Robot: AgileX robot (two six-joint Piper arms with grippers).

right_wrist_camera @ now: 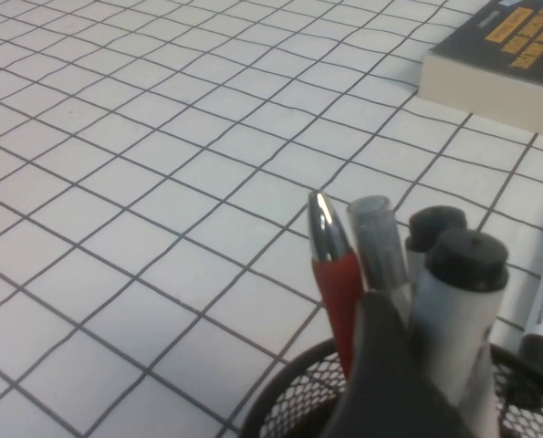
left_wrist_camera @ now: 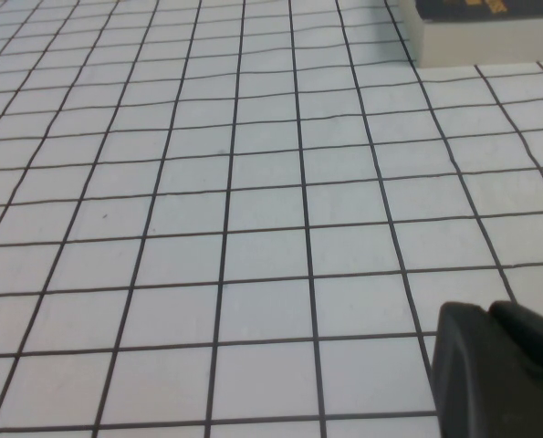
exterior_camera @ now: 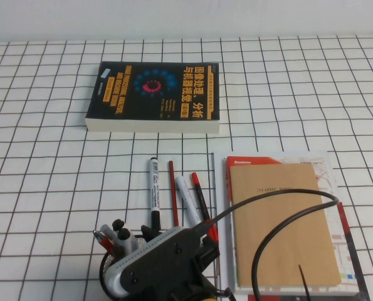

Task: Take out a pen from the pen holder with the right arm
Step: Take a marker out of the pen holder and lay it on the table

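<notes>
With the right gripper [right_wrist_camera: 385, 365] jaws wide inside the near pen holder [right_wrist_camera: 285, 397], and the left gripper [left_wrist_camera: 495, 365] over bare table [left_wrist_camera: 253, 228], state unknown, we risk pinching two crowded pens [right_wrist_camera: 337, 283] together.

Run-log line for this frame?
right gripper: at pen holder, jaws open | left gripper: over table | pens: upright in holder

We see a white tablecloth [left_wrist_camera: 253, 228] ruled with thin black grid lines, and it fills nearly the whole view. At its far side we make out the corner of a thick book [left_wrist_camera: 476, 41] with a dark cover, orange lettering and pale page edges, lying flat on the cloth. Close to the camera, a black, rounded part of the left gripper [left_wrist_camera: 495, 370] juts in above the cloth, well apart from the book.
</notes>
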